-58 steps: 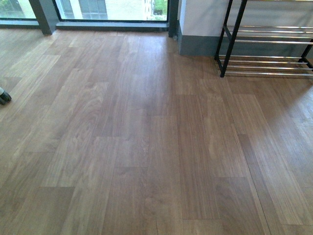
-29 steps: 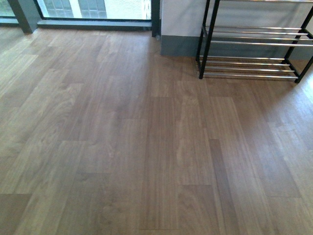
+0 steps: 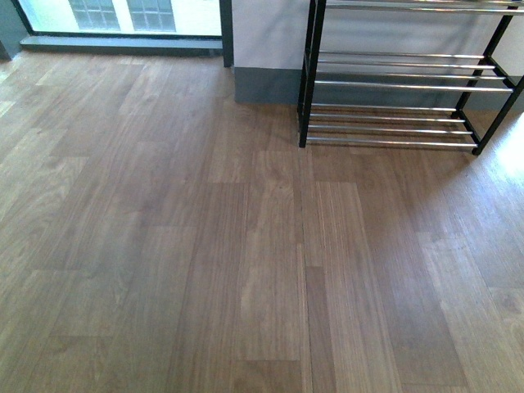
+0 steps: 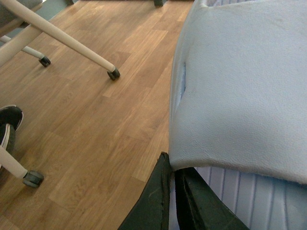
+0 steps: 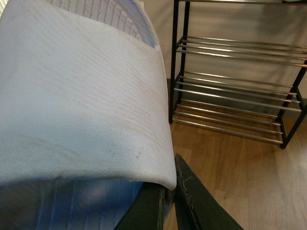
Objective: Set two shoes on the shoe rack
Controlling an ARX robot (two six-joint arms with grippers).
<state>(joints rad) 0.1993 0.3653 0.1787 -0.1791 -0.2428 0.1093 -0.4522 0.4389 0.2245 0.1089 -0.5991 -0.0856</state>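
Shoe rack (image 3: 393, 84) stands against the wall (image 3: 262, 33), one black frame with at least four tiers of chrome bars, its front edge open onto a broad stretch of wood floor (image 3: 205, 246). Two shoes, showing mostly pale knit uppers: the first shoe (image 4: 240, 81) pinched in the narrow left claw (image 4: 171, 167), its distance from the rack unclear; the second shoe (image 5: 72, 96) pinched in the narrow right claw (image 5: 169, 184), still well short of the rack.

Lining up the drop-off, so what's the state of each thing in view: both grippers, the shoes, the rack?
Left gripper: shut on a pale grey knit shoe.
Right gripper: shut on a second pale knit shoe.
Black metal shoe rack with chrome bars: upright against the wall, visible tiers bare.
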